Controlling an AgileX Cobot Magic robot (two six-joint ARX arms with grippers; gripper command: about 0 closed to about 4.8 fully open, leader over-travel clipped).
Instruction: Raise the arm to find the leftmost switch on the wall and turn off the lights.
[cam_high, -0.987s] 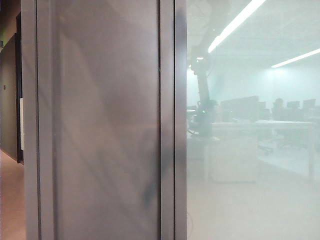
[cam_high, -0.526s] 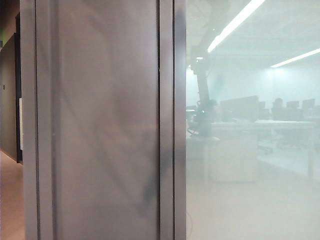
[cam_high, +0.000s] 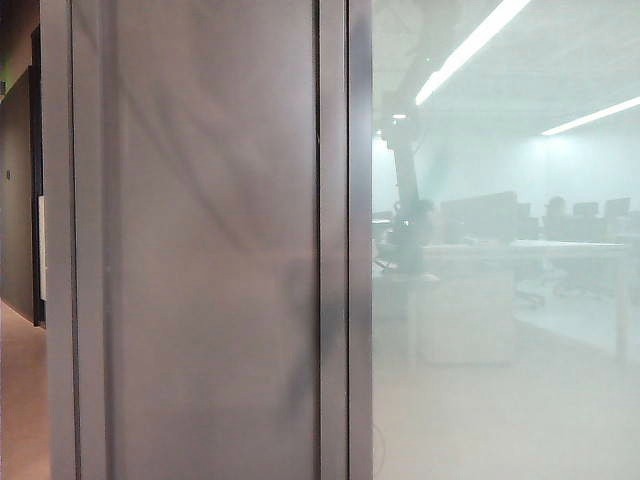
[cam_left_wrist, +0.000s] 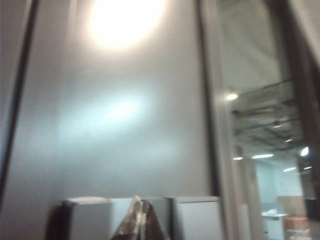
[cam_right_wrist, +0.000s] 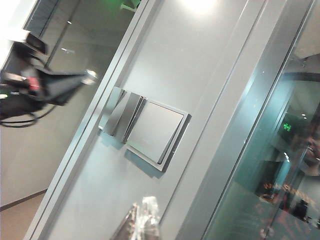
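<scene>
Fingertips of right gripper (cam_right_wrist: 142, 220) near the wall switches (cam_right_wrist: 145, 131); jaw state can't be told. Left gripper (cam_left_wrist: 140, 222) tips look pressed together, facing grey wall panel (cam_left_wrist: 120, 125). Farther off, the arm (cam_high: 405, 180) shows as hazy silhouette in pale glass (cam_high: 500, 350), about 3 o'clock from the panel.

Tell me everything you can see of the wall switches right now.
In the right wrist view the switches form a row of flat, pale grey square rocker plates in metallic-looking frames, mounted on the grey wall panel beside the glass. One plate faces the camera; the others overlap, so their count is unclear. Nothing touches them. The right gripper sits short of them, the left gripper below similar plates.
</scene>
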